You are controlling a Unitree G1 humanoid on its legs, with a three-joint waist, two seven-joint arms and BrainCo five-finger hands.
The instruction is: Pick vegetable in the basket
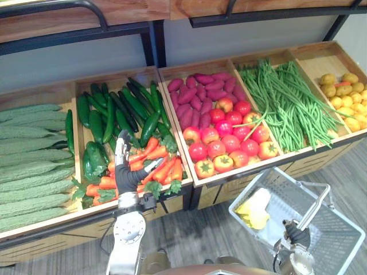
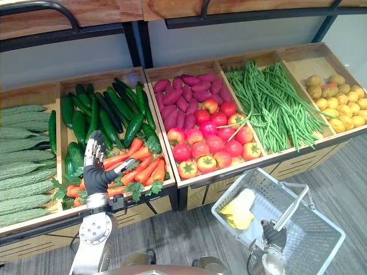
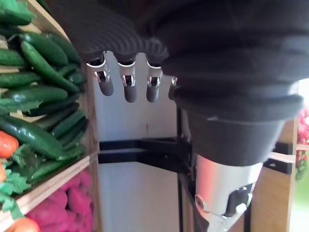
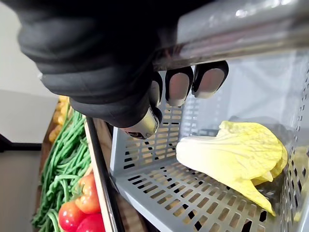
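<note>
My left hand hovers open over the carrots in the front of the second bin, fingers straight and pointing toward the cucumbers; its fingers show straight in the left wrist view. My right hand is curled round the handle of the grey plastic basket at the lower right; its fingers wrap the bar. A pale yellow cabbage lies in the basket's left end.
A wooden shelf holds bins of bitter gourds, cucumbers, purple sweet potatoes, tomatoes, green beans and yellow potatoes. A dark metal frame runs behind. Grey plank floor lies below.
</note>
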